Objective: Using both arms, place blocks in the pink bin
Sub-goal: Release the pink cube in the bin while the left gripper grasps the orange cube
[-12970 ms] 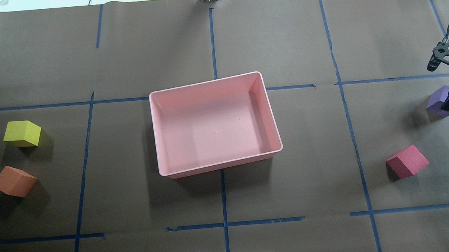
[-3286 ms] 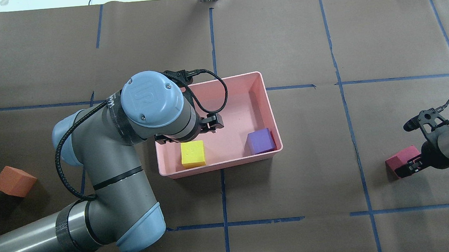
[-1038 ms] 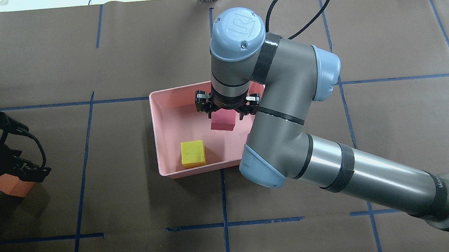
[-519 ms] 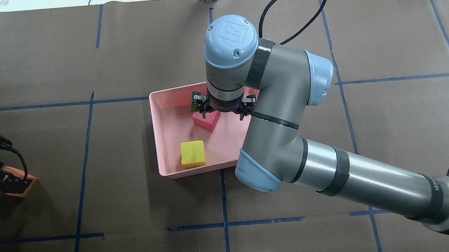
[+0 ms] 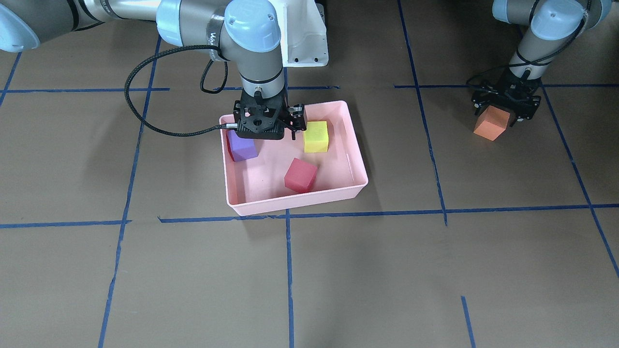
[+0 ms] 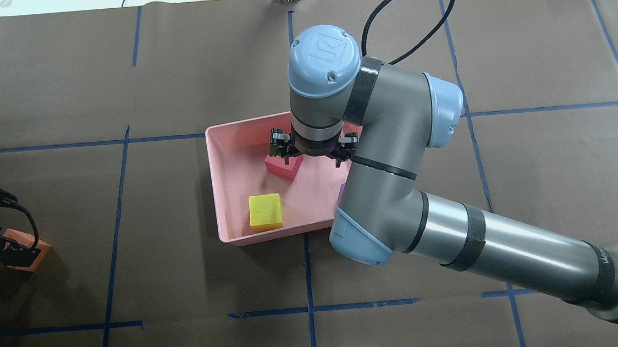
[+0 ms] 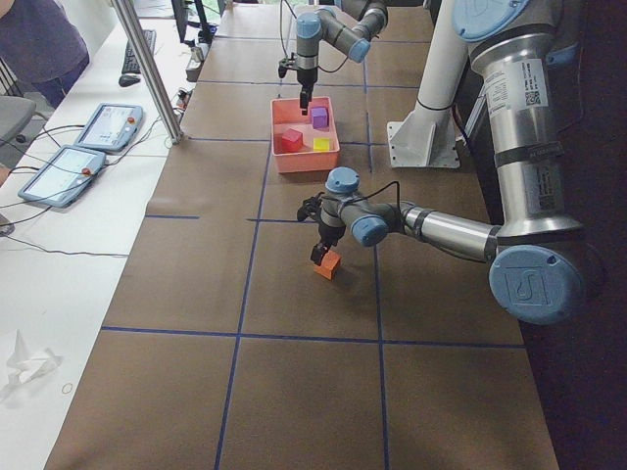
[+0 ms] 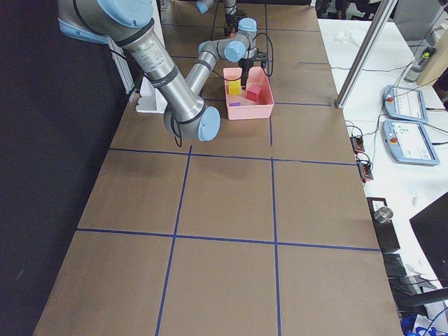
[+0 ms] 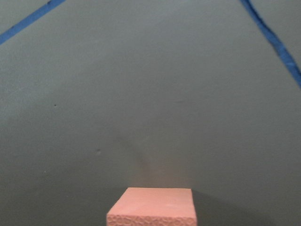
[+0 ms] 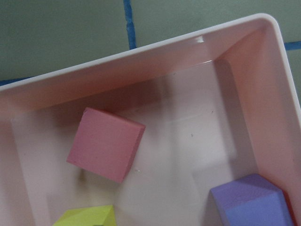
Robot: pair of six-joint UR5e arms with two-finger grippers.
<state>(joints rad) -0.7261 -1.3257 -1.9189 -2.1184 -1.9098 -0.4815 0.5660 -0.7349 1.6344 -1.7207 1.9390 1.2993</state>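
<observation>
The pink bin (image 5: 295,205) sits mid-table and holds the purple block (image 5: 242,145), the yellow-green block (image 5: 316,136) and the red block (image 5: 300,175). My right gripper (image 5: 264,128) hangs open and empty over the bin's robot side. The right wrist view shows the red block (image 10: 106,143) lying loose on the bin floor. The orange block (image 5: 492,124) sits on the table on my left. My left gripper (image 5: 505,104) is coming down over it and open. The left wrist view shows the orange block (image 9: 153,207) at the bottom edge.
The right arm's forearm (image 6: 513,251) stretches across the table from the near right to the bin and hides most of the purple block from overhead. The white pedestal base (image 5: 302,34) stands behind the bin. Blue tape lines cross the brown paper.
The right gripper let go of the red block, which now lies in the bin, and has drawn slightly back. The left gripper is still coming down toward the orange block.
</observation>
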